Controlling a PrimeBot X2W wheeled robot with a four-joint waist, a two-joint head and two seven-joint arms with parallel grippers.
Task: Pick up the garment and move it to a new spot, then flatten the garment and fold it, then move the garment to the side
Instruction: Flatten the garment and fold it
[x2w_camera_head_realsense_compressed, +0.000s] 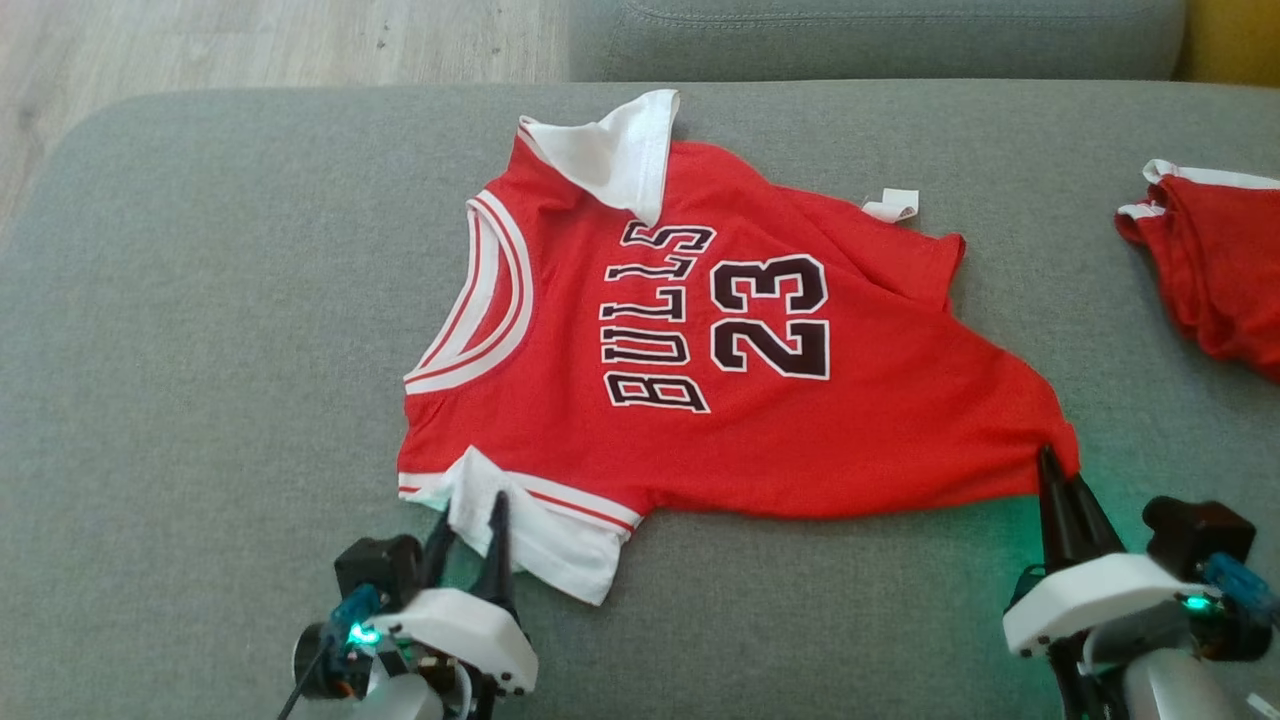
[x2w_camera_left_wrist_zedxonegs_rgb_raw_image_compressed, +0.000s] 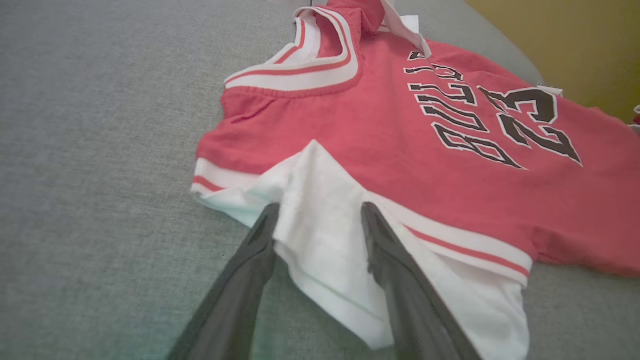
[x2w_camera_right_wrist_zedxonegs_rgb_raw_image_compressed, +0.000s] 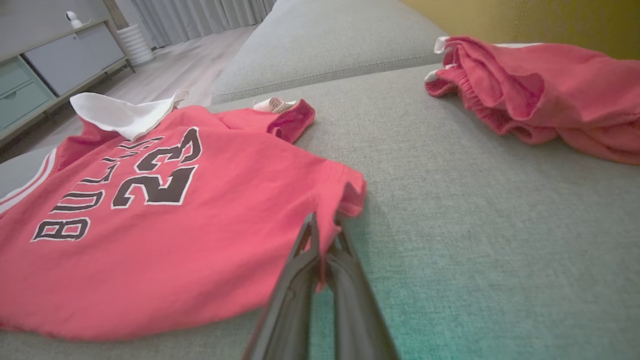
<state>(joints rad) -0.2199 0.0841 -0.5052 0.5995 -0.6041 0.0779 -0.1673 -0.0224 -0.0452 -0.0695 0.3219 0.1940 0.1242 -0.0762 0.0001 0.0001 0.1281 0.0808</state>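
While the grey seat cushion (x2w_camera_head_realsense_compressed: 200, 350) takes up most of the head view, the red jersey (x2w_camera_head_realsense_compressed: 760, 440) lies on it front side up at about centre frame; neckline toward 9 o'clock, hem toward 3 o'clock, "BULLS 23" print facing up; fabric mostly flat, some creases toward the far hem corner, near hem corner pulled to a point.
Second red garment (x2w_camera_head_realsense_compressed: 1220, 280) sits bunched on the same cushion at 3 o'clock from the jersey, well apart from it.
Right gripper (x2w_camera_head_realsense_compressed: 1047, 458) is at 5 o'clock from the jersey centre; right wrist view shows its fingers pressed together (x2w_camera_right_wrist_zedxonegs_rgb_raw_image_compressed: 325, 222) with the red hem corner pinched between them; corner lifted slightly off the cushion.
Left gripper (x2w_camera_head_realsense_compressed: 470, 508) is at 7 o'clock from the jersey centre; fingers spread wide, nothing clamped; left wrist view has it (x2w_camera_left_wrist_zedxonegs_rgb_raw_image_compressed: 320, 207) over the near white sleeve (x2w_camera_left_wrist_zedxonegs_rgb_raw_image_compressed: 325, 250), one finger at the sleeve's outer edge, the other lying across the sleeve cloth; can't tell whether the tips press on the fabric.
Far white sleeve (x2w_camera_head_realsense_compressed: 620, 150) is at 12 o'clock, folded back over the red shoulder.
Small white label (x2w_camera_head_realsense_compressed: 892, 205) sticks out at the far hem edge, about 1 o'clock.
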